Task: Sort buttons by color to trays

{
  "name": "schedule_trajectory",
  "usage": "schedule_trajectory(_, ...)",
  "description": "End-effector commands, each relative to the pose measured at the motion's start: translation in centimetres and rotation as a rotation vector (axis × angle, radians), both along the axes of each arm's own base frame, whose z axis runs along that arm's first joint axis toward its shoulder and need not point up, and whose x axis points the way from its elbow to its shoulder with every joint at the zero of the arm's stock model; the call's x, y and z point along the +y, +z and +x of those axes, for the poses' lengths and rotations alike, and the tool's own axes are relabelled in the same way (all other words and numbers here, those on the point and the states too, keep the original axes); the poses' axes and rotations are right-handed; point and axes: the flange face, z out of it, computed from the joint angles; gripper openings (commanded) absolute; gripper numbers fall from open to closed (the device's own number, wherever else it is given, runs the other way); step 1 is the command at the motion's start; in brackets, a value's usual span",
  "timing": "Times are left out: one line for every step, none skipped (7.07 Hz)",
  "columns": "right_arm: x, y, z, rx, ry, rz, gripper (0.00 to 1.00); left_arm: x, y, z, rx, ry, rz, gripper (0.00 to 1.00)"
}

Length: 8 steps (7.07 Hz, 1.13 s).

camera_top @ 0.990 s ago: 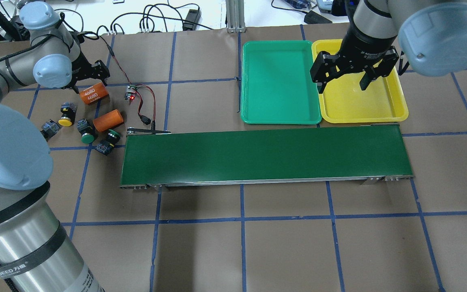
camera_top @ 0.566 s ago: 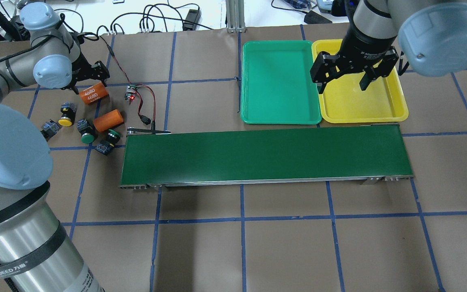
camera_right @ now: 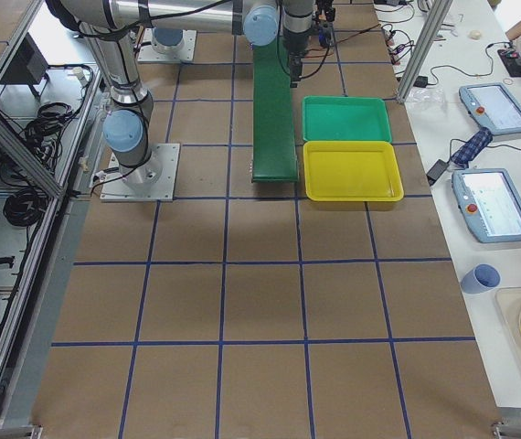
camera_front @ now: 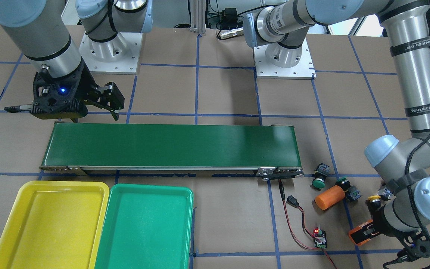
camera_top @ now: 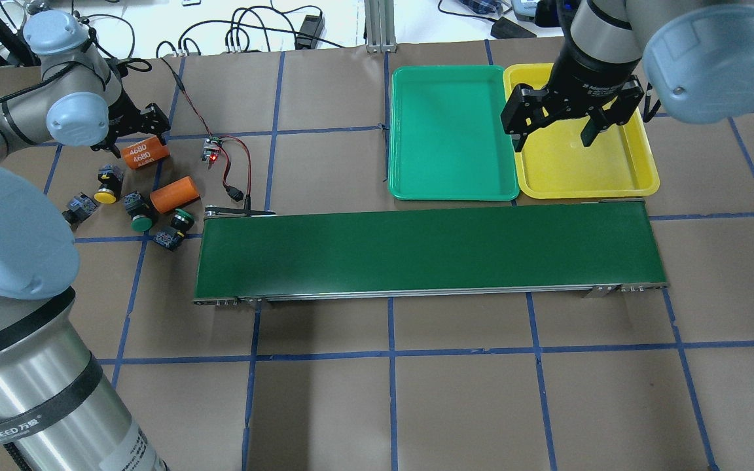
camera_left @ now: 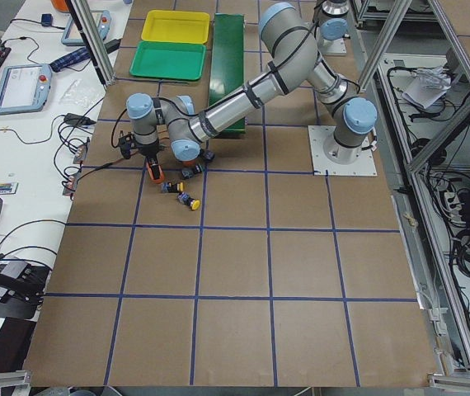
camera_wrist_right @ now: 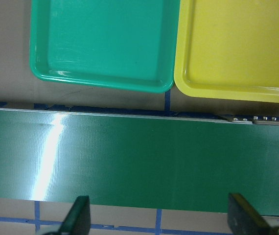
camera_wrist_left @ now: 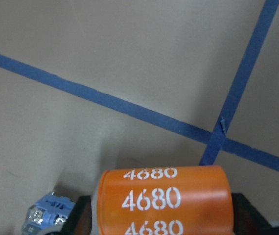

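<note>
Front view: two green-capped push-buttons (camera_front: 318,180) and a yellow-capped push-button (camera_front: 373,200) lie loose on the brown tabletop (camera_front: 222,224) off the dark-green conveyor belt (camera_front: 170,145). None is in the yellow plastic tray (camera_front: 50,184) or the green plastic tray (camera_front: 151,186).

Overhead: the buttons lie just beside my left claw (camera_top: 135,137), toward my base. My right claw (camera_top: 554,139) hangs well apart.

Left wrist: my jaws are open around an orange cylinder printed 4680 (camera_wrist_left: 165,200) (no button).

Right wrist: jaws spread wide, empty.

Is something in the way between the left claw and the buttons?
Yes. The orange cylinder marked 4680 sits right between the fingers of the left gripper, so the gripper straddles it rather than a button. The nearest yellow button lies just beside the cylinder.
</note>
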Motion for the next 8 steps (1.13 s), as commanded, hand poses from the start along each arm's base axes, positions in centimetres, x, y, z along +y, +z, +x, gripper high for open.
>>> schedule_trajectory(0.0,0.0,0.0,0.000,-0.001,0.001,1.00,0.0,-0.9,0.0,0.008,0.001,0.009,1.00)
schedule_trajectory(0.0,0.0,0.0,0.000,-0.001,0.002,1.00,-0.1,-1.1,0.0,0.009,-0.001,0.010,0.90)
schedule_trajectory(0.0,0.0,0.0,0.000,-0.001,0.002,1.00,-0.1,-1.2,-0.3,0.002,-0.006,0.016,0.26)
schedule_trajectory(0.0,0.0,0.1,0.000,0.001,0.002,1.00,-0.1,0.0,-1.2,0.002,-0.019,0.007,0.00)
schedule_trajectory(0.0,0.0,0.0,0.000,-0.001,0.002,1.00,0.6,2.5,-2.4,0.011,-0.068,0.002,0.00)
schedule_trajectory(0.0,0.0,0.1,0.000,0.001,0.002,1.00,1.5,6.4,-4.8,0.015,-0.184,-0.028,0.00)
schedule_trajectory(0.0,0.0,0.1,0.000,0.001,0.002,1.00,4.0,9.1,-9.0,0.027,-0.235,-0.003,0.00)
schedule_trajectory(0.0,0.0,0.1,0.000,0.001,0.002,1.00,7.4,10.2,-13.4,0.083,-0.293,0.019,0.00)
